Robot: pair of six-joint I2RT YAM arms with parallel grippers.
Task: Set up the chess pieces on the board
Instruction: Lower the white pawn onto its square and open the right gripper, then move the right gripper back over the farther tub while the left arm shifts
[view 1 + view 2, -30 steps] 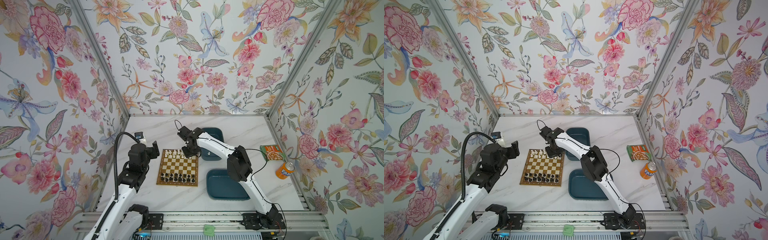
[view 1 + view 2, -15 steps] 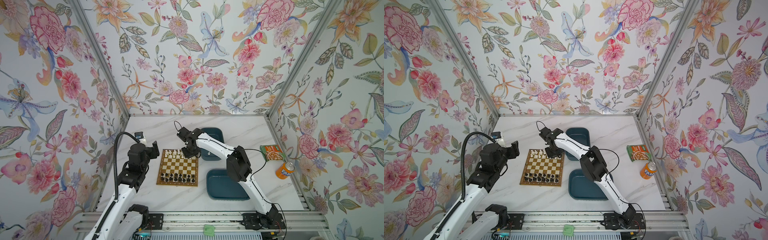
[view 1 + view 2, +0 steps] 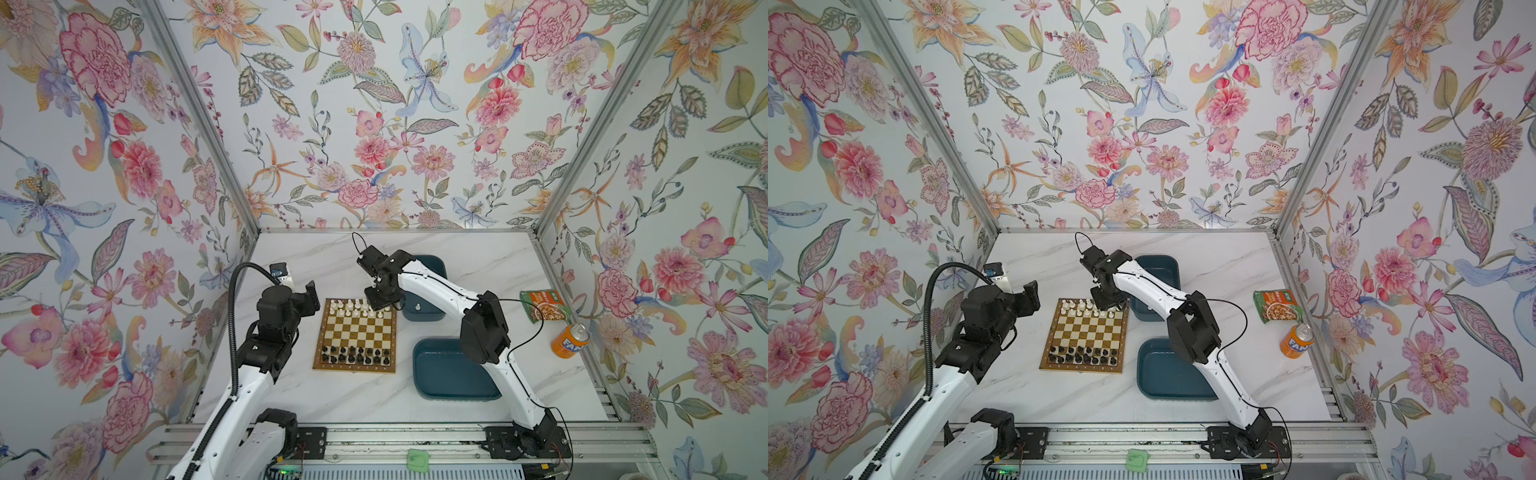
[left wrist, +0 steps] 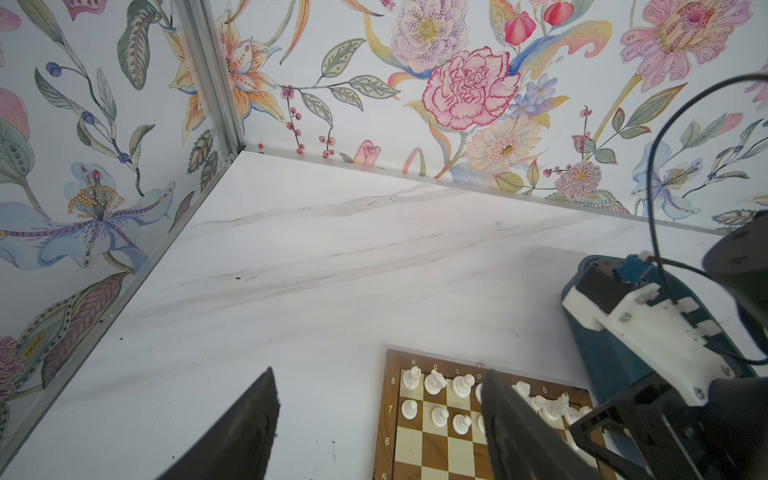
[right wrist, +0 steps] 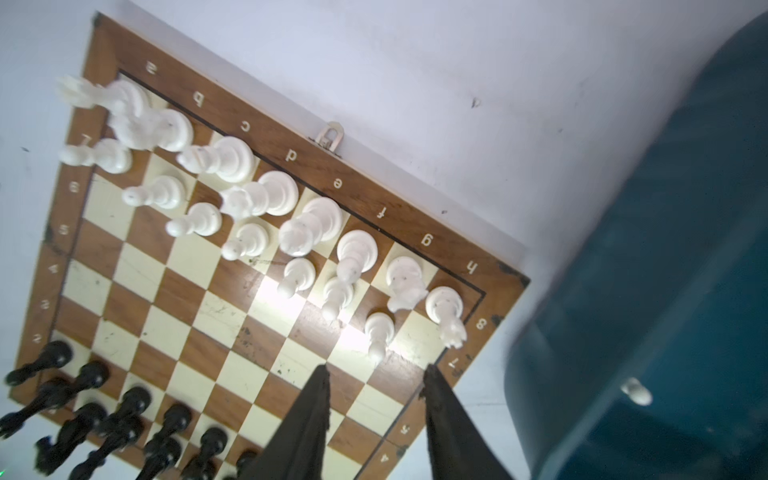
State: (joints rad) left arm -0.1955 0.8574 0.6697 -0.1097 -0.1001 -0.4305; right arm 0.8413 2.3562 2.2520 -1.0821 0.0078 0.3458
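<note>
black right pincer (image 5: 377,370) parted, empty, over board (image 5: 208,318)

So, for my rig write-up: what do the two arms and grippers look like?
Both arms have white links with black joint housings. The left arm carries a thick black ribbed hose; the right arm has a thin black cable looping off it. The left gripper and right gripper have flat, black, tapering fingers.

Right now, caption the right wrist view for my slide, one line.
Open right claw over the board by vacant h7; white pieces ranked nearby; one white piece in the teal tub.
</note>
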